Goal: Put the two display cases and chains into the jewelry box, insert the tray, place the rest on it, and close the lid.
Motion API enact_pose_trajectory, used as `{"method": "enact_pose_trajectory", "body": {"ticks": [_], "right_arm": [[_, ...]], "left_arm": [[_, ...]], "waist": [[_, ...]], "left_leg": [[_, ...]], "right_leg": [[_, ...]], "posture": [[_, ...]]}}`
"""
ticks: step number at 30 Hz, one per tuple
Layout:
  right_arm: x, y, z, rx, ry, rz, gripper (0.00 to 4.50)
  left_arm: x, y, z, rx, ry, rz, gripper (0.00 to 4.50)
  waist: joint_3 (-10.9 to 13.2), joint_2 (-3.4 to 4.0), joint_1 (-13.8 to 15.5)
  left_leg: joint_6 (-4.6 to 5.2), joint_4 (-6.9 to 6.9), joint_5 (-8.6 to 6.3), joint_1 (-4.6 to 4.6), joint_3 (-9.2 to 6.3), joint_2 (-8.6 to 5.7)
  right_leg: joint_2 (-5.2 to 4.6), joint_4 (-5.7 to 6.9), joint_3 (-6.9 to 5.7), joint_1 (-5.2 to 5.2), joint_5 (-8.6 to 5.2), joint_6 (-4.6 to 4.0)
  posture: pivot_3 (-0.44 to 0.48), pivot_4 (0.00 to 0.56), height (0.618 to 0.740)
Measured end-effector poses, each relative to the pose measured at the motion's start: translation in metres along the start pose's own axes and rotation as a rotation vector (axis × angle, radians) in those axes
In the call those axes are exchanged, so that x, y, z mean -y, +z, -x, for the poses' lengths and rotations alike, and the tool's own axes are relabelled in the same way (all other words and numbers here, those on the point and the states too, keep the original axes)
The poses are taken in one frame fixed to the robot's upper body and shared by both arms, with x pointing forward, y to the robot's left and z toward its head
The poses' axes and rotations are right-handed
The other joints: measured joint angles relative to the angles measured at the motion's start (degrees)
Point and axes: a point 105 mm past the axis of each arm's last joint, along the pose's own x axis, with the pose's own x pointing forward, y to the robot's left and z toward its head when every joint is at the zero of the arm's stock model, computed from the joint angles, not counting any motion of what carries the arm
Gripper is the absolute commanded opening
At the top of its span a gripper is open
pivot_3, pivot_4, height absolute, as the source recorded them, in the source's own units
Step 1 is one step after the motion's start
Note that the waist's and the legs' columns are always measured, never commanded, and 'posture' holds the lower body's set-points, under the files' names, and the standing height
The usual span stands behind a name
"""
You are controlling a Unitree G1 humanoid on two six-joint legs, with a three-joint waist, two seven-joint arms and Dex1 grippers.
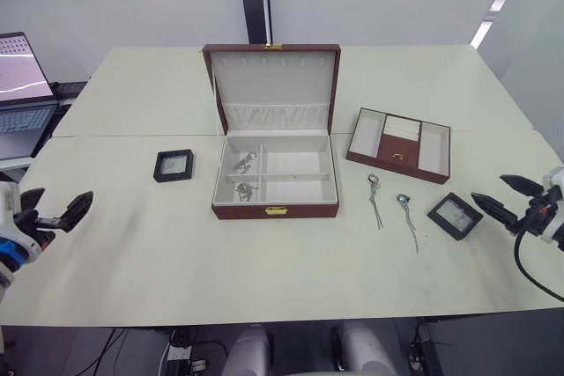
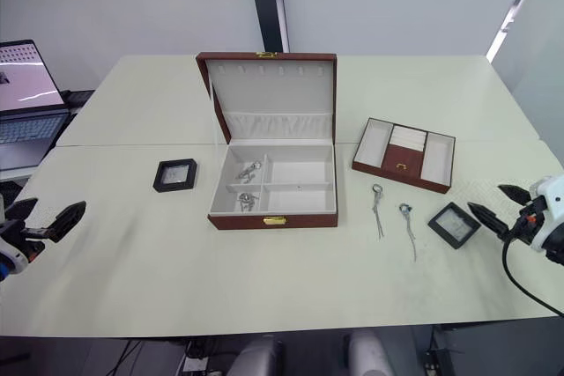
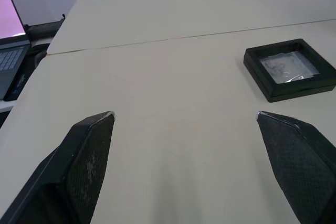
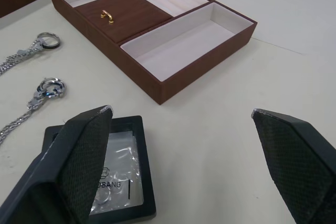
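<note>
Cream table (image 1: 264,261) bearing all task items. At its centre stands the jewelry box (image 1: 275,210), reddish-brown, long axis running left to right, gold clasp facing the robot. Its lid (image 1: 272,85) stands open and nearly upright at the far side, cream-lined, with a row of small hooks above a gathered pocket. Of the four cream compartments, the two on the left each hold silver metal pieces (image 1: 244,163); the two on the right are bare.

To the right of the box and farther back lies the tray (image 1: 398,144), shallow, its long axis slightly skewed to the box; cream end compartments flank a brown middle section with cream ring rolls.

Two display cases, black-framed with clear windows: one (image 1: 174,165) lies flat to the left of the box, the other (image 1: 455,216) lies flat, turned cornerwise, near the table's right edge.

Two silver chains (image 1: 375,200) (image 1: 409,220) lie between box and right case, roughly parallel, ring ends away from the robot.

Left gripper (image 1: 55,212), fingers spread, empty, at the table's left edge. Right gripper (image 1: 507,198), fingers spread, empty, just beside the right case.
</note>
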Motion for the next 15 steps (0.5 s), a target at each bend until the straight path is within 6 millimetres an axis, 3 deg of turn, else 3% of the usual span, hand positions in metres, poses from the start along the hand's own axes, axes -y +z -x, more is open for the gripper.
{"method": "enact_pose_trajectory", "body": {"ticks": [15], "right_arm": [[0.0058,0.0031,-0.0018,0.017,-0.027,-0.005,4.50]], "left_arm": [[-0.0002,-0.0004,-0.0001,0.001,0.004,-0.015,4.49]], "waist": [[0.00,0.00,-0.03]], "left_leg": [[0.00,0.01,0.00,0.00,0.00,0.02]], "right_leg": [[-0.01,0.02,0.00,0.00,0.00,0.00]], "posture": [[0.000,0.150,0.740]]}}
